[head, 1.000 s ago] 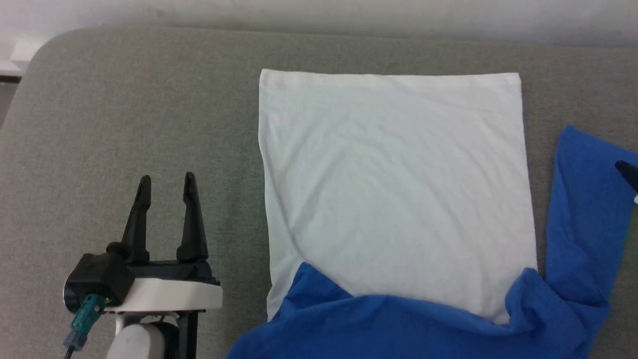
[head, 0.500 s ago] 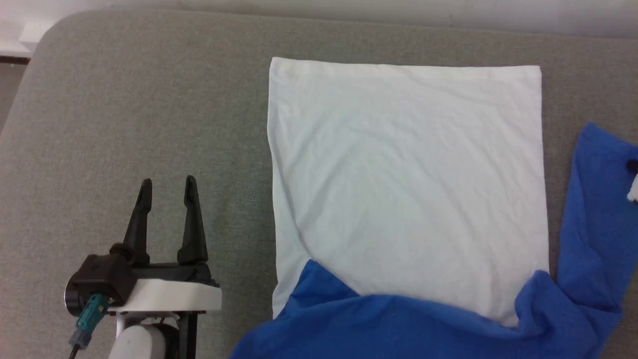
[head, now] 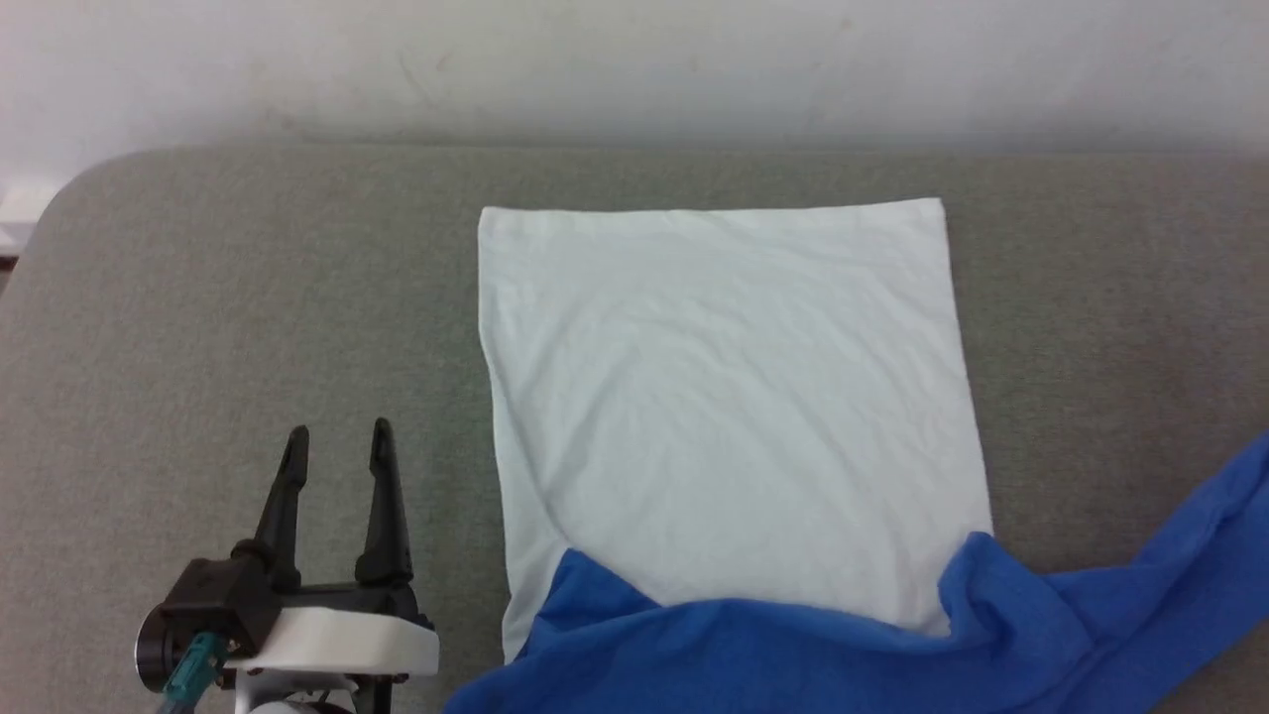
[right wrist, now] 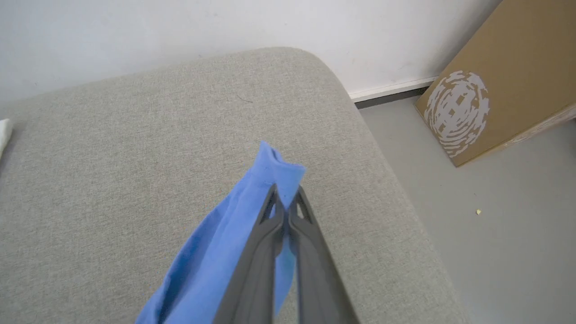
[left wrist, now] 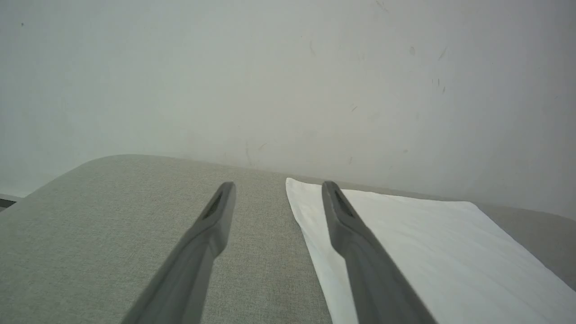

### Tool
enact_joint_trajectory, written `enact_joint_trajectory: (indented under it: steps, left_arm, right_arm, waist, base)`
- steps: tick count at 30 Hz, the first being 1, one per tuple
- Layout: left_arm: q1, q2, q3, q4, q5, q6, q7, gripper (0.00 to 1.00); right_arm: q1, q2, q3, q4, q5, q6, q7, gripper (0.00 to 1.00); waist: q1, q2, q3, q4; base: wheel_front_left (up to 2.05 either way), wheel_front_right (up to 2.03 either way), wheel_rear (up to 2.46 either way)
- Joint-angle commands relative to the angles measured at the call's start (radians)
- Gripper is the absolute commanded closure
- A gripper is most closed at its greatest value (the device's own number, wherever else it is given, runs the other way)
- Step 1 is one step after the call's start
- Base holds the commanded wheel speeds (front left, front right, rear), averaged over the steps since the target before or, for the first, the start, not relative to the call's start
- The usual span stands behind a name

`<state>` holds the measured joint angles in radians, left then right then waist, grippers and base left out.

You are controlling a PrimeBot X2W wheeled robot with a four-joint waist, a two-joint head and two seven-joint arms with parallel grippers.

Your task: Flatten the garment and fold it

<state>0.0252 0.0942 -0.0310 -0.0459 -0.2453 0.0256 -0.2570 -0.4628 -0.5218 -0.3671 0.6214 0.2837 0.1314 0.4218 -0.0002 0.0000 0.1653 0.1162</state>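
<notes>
The garment lies on the grey cushion with its white body spread flat and its blue shoulders bunched along the near edge. One blue sleeve stretches off to the right. In the right wrist view my right gripper is shut on the end of that blue sleeve, holding it above the cushion. My left gripper stands open to the left of the white body, with nothing between its fingers. The left wrist view shows its two fingers apart beside the garment's white edge.
The grey cushion runs up to a pale wall at the back. Its rounded right end drops to a grey floor, where a brown cardboard box leans against the wall.
The right gripper has shut on the blue sleeve's end and drawn it out to the right, stretching the sleeve. The head camera has tilted up. The left gripper stays put and open.
</notes>
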Motion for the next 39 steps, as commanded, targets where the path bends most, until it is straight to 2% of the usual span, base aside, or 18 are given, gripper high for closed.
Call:
enact_joint_trajectory:
  steps: [1, 4, 9, 17, 20, 22, 24, 28, 29, 35, 39]
  left_arm:
    - [0.012, -0.005, 0.0, 0.004, 0.007, -0.007, -0.005, 0.0]
    - [0.022, -0.007, -0.007, 0.014, 0.008, -0.01, -0.005, 0.0]
    - [0.045, 0.001, -0.012, 0.024, 0.007, -0.011, 0.0, 0.0]
    - [0.1, 0.015, -0.011, 0.007, 0.003, -0.001, 0.029, 0.0]
    - [0.113, 0.017, -0.014, -0.004, 0.001, 0.001, 0.039, 0.0]
    - [0.117, 0.018, -0.016, -0.009, -0.002, 0.001, 0.043, 0.0]
    - [0.114, 0.019, -0.021, -0.014, -0.002, 0.0, 0.047, 0.0]
    - [0.095, 0.019, -0.034, -0.014, -0.003, -0.005, 0.052, 0.0]
    - [0.095, 0.019, -0.034, -0.014, -0.003, -0.005, 0.052, 0.0]
    - [0.07, 0.015, -0.049, 0.001, -0.007, -0.008, 0.05, 0.0]
    - [0.065, 0.012, -0.053, 0.012, -0.013, -0.008, 0.045, 0.0]
  right_arm:
    - [0.007, -0.006, -0.016, -0.015, -0.014, -0.001, 0.0, 1.0]
    - [-0.005, -0.001, -0.036, -0.042, -0.024, -0.001, -0.004, 1.0]
    - [-0.023, 0.061, -0.001, -0.143, -0.006, -0.001, -0.026, 1.0]
    - [0.06, 0.313, 0.118, -0.416, -0.001, -0.001, 0.01, 1.0]
    - [0.095, 0.418, 0.175, -0.47, -0.009, -0.001, 0.007, 1.0]
    - [0.111, 0.455, 0.229, -0.474, 0.011, -0.001, -0.003, 1.0]
    - [0.122, 0.469, 0.29, -0.455, 0.047, -0.001, -0.023, 1.0]
    - [0.129, 0.471, 0.472, -0.357, 0.197, -0.001, -0.1, 1.0]
    - [0.129, 0.471, 0.472, -0.357, 0.197, -0.001, -0.1, 1.0]
    - [0.115, 0.471, 0.775, -0.258, 0.384, -0.001, -0.232, 1.0]
    - [0.102, 0.471, 0.948, -0.23, 0.461, -0.001, -0.3, 1.0]
  waist:
    - [0.0002, 0.0, -0.045, -0.039]
    - [0.0002, 0.0, -0.069, -0.038]
    - [0.0002, 0.0, -0.125, -0.028]
    - [0.0002, 0.0, -0.202, -0.024]
    - [0.0002, 0.0, -0.208, -0.023]
    - [0.0002, 0.0, -0.205, -0.021]
    - [0.0002, 0.0, -0.196, -0.013]
    - [0.0002, 0.0, -0.171, 0.014]
    - [0.0002, 0.0, -0.171, 0.014]
    - [0.0002, 0.0, -0.143, 0.058]
    - [0.0002, 0.0, -0.13, 0.075]
  base:
    - [0.0, 0.0, 0.0]
    - [0.0, 0.0, 0.0]
    - [0.0, 0.0, 0.0]
    - [0.0, 0.0, 0.0]
    - [0.0, 0.0, 0.0]
    - [0.0, 0.0, 0.0]
    - [0.0, 0.0, 0.0]
    - [0.0, 0.0, 0.0]
    - [0.0, 0.0, 0.0]
    - [0.0, 0.0, 0.0]
    - [0.0, 0.0, 0.0]
